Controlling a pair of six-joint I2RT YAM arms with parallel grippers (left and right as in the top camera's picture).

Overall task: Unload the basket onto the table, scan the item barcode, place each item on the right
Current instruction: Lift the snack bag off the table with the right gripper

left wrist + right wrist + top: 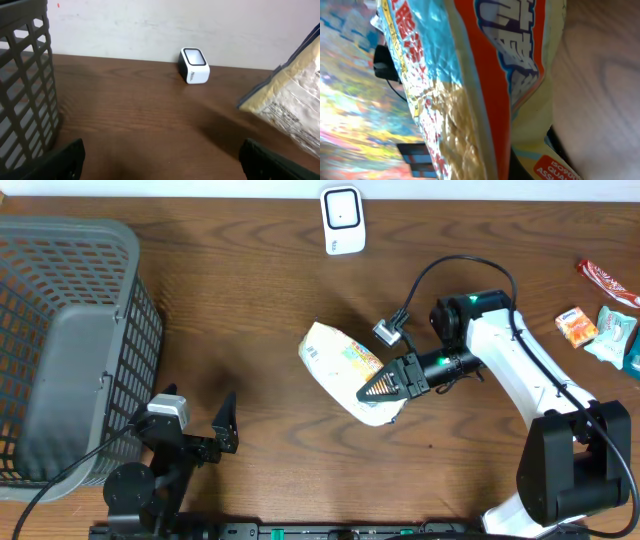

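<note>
**Bag gripped, scanner well off**

Overhead, the brown wooden table [250,270] held a small white box scanner [341,220] at twelve o'clock. The pale yellow crinkled snack bag [335,360] was at centre, clenched by the right gripper [388,385]. The left gripper [195,415], at seven o'clock, gaped empty.

Left wrist: the bag [290,100] was at three o'clock.

Right wrist: no barcode showed, so a misfacing pass could fail.

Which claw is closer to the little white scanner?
The right claw. It holds the snack bag over the middle of the table. The left claw sits open farther off, beside the basket.
</note>
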